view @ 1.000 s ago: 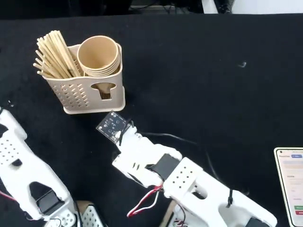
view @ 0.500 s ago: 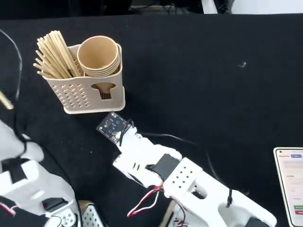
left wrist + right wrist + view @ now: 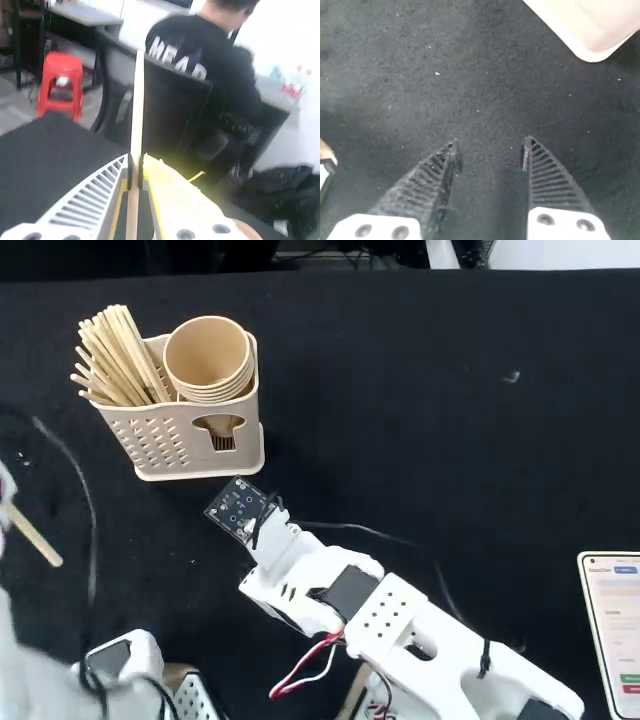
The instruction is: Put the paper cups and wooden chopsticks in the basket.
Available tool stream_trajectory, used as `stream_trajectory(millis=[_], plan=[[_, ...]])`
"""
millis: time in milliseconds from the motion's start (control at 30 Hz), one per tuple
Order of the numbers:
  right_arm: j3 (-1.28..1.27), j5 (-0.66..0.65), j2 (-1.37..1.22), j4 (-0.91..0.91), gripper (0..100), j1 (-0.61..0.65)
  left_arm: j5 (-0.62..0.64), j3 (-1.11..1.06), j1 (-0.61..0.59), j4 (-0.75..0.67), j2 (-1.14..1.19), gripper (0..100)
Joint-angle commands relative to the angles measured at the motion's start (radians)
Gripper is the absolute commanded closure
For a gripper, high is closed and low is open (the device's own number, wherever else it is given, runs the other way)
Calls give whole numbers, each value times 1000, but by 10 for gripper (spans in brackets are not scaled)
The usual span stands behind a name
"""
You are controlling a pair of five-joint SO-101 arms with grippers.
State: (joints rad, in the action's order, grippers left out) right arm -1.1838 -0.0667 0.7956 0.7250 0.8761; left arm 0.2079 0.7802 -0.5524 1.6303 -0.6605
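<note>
The beige slotted basket [image 3: 190, 435] stands at the back left of the black table. It holds a bundle of wooden chopsticks [image 3: 110, 355] and a stack of paper cups [image 3: 207, 355]. In the left wrist view my left gripper [image 3: 135, 162] is shut on one wooden chopstick [image 3: 136, 115], lifted off the table and facing the room. That chopstick [image 3: 32, 537] shows at the far left edge in the high view, beside the blurred left arm. My right gripper [image 3: 490, 147] is open and holds nothing, low over bare cloth just in front of the basket's corner [image 3: 580, 25].
The right arm [image 3: 340, 595] lies across the table's front middle, with its wrist camera board [image 3: 238, 508] close to the basket. A phone [image 3: 612, 625] sits at the right edge. A small speck [image 3: 511, 376] lies at the back right.
The left arm has swung up and around at the left edge, carrying the chopstick from higher up to lower down along that edge. The right arm has kept still.
</note>
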Motion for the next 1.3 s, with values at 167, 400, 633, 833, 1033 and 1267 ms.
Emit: stream_trajectory(millis=[167, 400, 633, 833, 1033, 1267], plan=[[4, -2, 27, -18, 804, 11, 5, -1070, 18, -847, -483, 971], [-12, -2, 24, -48, 804, 11, 5, -1438, 159, -1197, -543, 971], [-25, -2, 22, -72, 804, 11, 5, -1460, 251, -1307, -543, 971], [-25, -2, 24, -72, 804, 11, 5, -1461, 303, -1435, -535, 971], [-25, -2, 22, -72, 804, 11, -3, -1483, 328, -1709, -348, 970], [-25, -2, 22, -72, 804, 11, -3, -1483, 329, -1861, -147, 970]])
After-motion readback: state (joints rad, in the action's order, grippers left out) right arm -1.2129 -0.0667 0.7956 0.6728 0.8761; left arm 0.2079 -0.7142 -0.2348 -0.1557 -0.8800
